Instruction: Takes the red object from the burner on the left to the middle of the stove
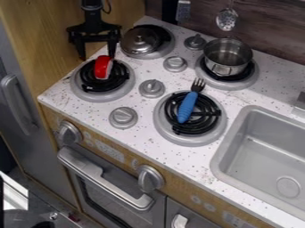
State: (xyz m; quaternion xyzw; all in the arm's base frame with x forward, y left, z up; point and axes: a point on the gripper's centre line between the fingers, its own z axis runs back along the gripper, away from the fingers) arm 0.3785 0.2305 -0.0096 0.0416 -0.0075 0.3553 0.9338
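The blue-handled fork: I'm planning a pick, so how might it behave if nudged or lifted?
The fork is probably stiff, since its thick handle lies straight, without sagging. With that handle looking rounded and resting on the ridged burner coil, it may roll or rock if nudged.

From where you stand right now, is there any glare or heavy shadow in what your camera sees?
In the camera view, pale highlights on the oven handle, the metal pot and the rounded lid; soft shading inside the sink; a harsh white patch at lower left; the black gripper dark against the wood panel.
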